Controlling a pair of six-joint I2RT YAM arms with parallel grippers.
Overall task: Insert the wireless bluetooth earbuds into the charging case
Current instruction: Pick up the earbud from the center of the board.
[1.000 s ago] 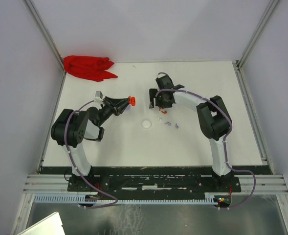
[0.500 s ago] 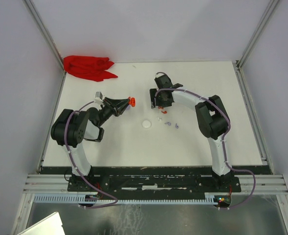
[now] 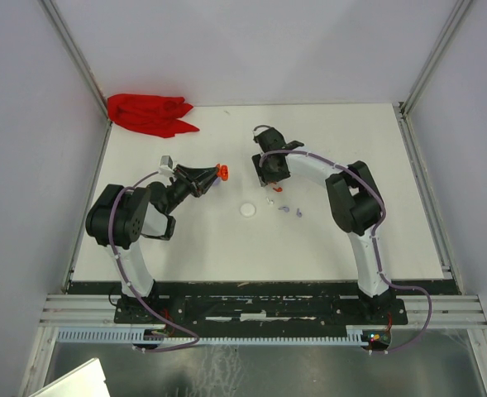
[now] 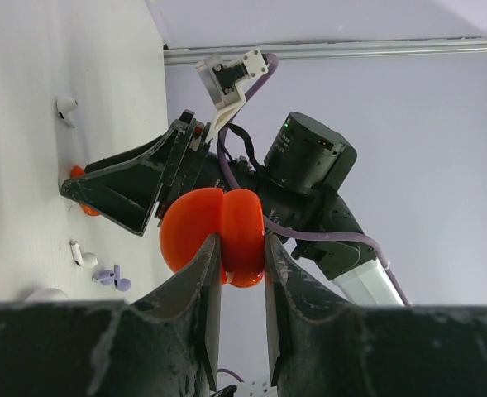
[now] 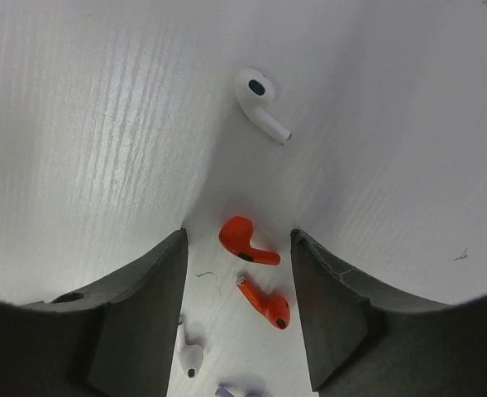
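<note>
My left gripper (image 4: 236,248) is shut on the red charging case (image 4: 218,236) and holds it above the table, left of centre (image 3: 222,171). My right gripper (image 5: 239,236) points down at the table, open. Its jaws straddle two red earbuds (image 5: 245,240) (image 5: 264,302) without touching them. One white earbud (image 5: 260,103) lies beyond the fingertips, another (image 5: 189,356) beside the left finger. A pair of purple earbuds (image 3: 291,210) lies just in front of the right gripper (image 3: 268,180).
A white round disc (image 3: 248,210) lies near the table's middle, between the two grippers. A crumpled red cloth (image 3: 150,114) sits at the far left corner. Grey walls with metal posts close in the table (image 3: 226,248) on three sides.
My right gripper has shifted a little to the left over the earbuds and its jaws have narrowed. The left arm with the case has not moved.
</note>
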